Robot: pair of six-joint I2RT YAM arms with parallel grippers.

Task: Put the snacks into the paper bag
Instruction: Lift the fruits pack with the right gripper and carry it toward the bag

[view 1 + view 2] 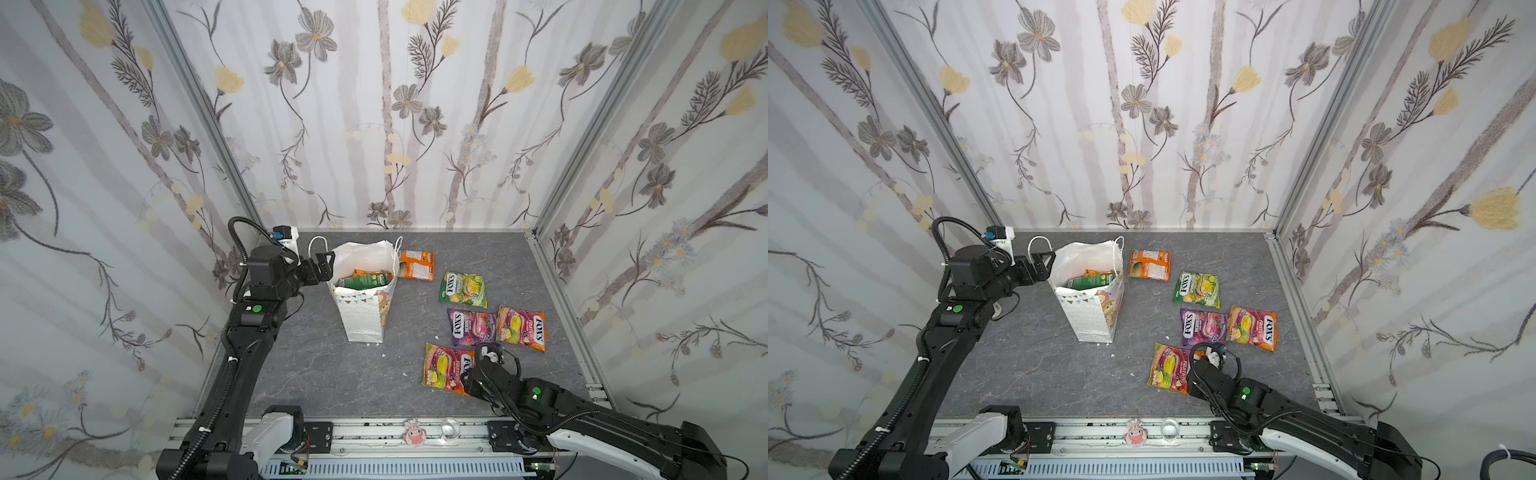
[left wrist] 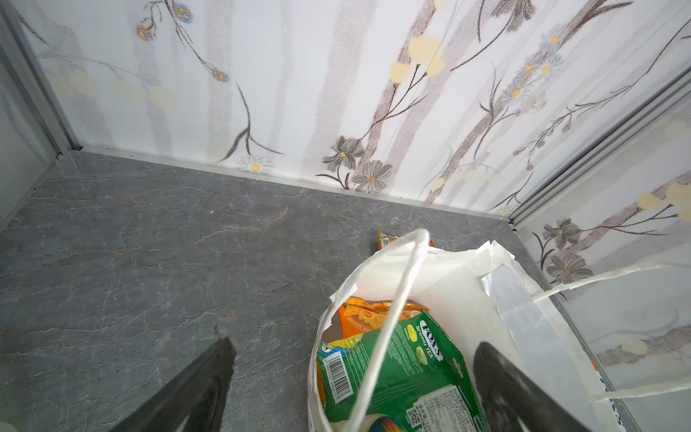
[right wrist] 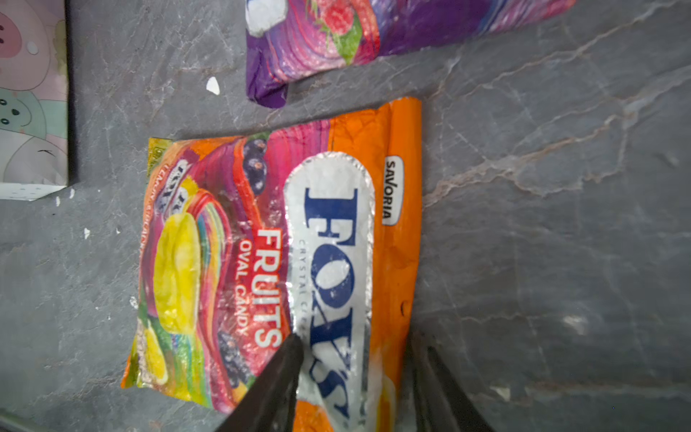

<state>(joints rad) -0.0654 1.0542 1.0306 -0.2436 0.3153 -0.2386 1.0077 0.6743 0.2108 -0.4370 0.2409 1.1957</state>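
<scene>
You have the purple packet [image 3: 411, 30] just beyond your low-reaching right gripper [image 3: 357, 336], half-open astride the Fruits packet [image 3: 224, 243] at its orange edge; your left gripper [image 2: 353, 344] gapes empty across the rim of the paper bag [image 2: 430, 276].

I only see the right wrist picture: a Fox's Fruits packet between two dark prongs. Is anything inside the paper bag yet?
Observer: Yes, the left wrist view shows a green packet and an orange packet inside the paper bag.
Operator: How many lie outside?
Observer: Five on the table in both top views, your Fruits packet included.
Operator: And the other arm?
Observer: The left end effector hangs open at the bag's rim.
</scene>
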